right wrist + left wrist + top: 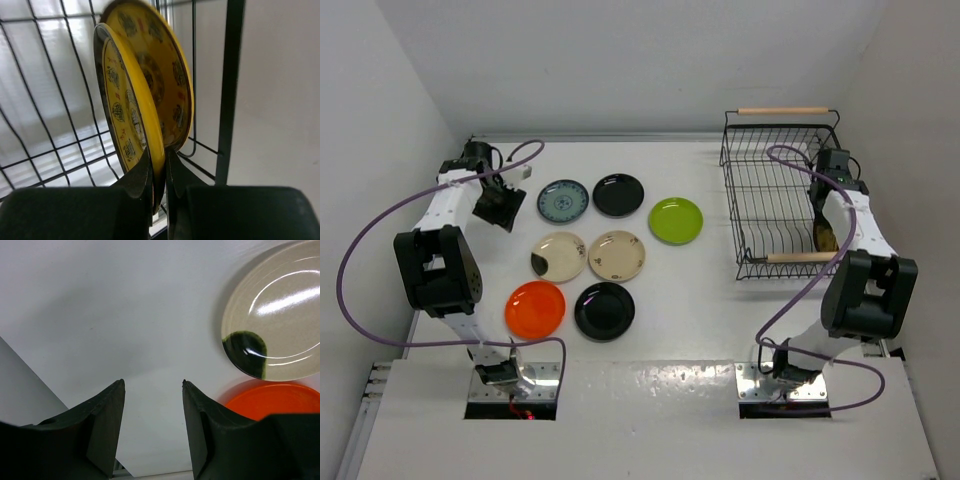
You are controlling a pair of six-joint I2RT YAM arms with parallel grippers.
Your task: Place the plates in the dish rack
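Yellow plate [125, 112], on edge in dish rack [233, 75], right end effector [159, 156] clamping rim

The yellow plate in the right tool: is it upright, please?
Upright: the yellow plate stands on edge in the dish rack, right tool pinching its rim.

White tabletop [710, 300], flat and faintly glossy, filling the centre of the top view. Bounded at 12 o'clock by a plain white back wall [620, 60], at 9 o'clock by a white left wall [360, 140], at 3 o'clock by a white right wall [920, 110]. All three walls bare and meeting the table edge directly. Separate white panel [650, 420] at 6 o'clock, joined along a straight seam, showing brighter glare patches. Lighting even and diffuse; shadows soft and short.
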